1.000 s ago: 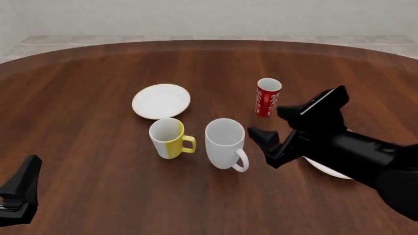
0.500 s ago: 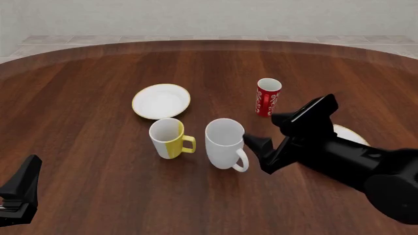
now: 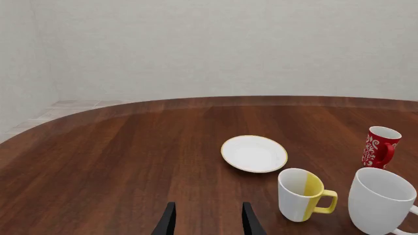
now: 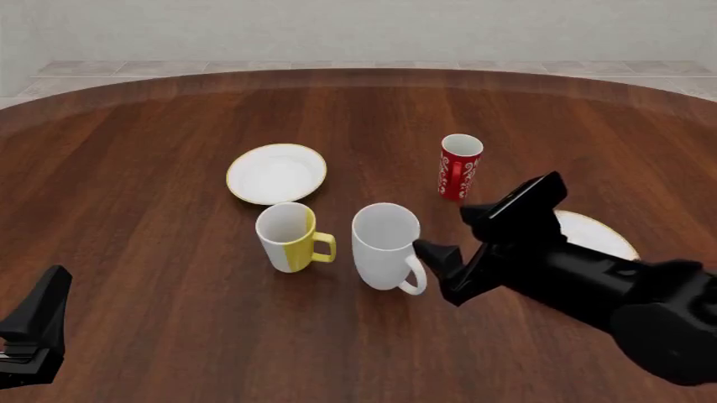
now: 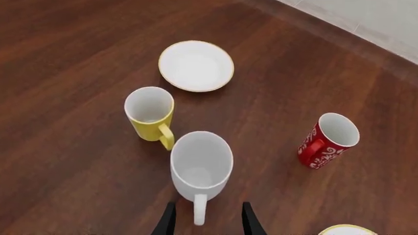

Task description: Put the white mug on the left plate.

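The white mug (image 4: 385,245) stands upright on the counter (image 4: 146,210), right beside the yellow-handled mug (image 4: 289,237), its handle pointing at the right claw (image 4: 449,253). That claw is spread open with its fingers on either side of the handle, not clamped on anything. The small plate (image 4: 277,173) sits bare a bit further back and to the left. The left claw (image 3: 206,221) is open too, parked well away near the front edge. A red cup (image 4: 458,166) stands behind.
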Robot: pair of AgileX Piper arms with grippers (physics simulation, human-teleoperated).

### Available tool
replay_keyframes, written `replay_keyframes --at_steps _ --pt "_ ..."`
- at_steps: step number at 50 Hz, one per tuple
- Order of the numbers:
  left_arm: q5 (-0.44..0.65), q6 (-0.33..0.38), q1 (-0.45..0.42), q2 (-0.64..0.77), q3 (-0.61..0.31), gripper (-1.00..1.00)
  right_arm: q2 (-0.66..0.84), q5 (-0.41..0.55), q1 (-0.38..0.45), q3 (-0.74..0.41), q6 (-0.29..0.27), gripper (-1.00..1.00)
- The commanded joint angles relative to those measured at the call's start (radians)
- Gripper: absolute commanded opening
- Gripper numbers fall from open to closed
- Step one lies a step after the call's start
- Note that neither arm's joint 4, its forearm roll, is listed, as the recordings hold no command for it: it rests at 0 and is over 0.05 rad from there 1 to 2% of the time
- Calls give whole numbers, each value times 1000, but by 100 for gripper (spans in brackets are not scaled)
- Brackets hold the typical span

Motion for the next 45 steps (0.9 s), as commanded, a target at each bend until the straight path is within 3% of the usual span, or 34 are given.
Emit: replay_keyframes --at_steps 1,45 --pt "0 0 0 0 0 100 32 -15 -6 2 1 100" --pt "0 0 0 0 0 100 176 -98 1 -4 27 100"
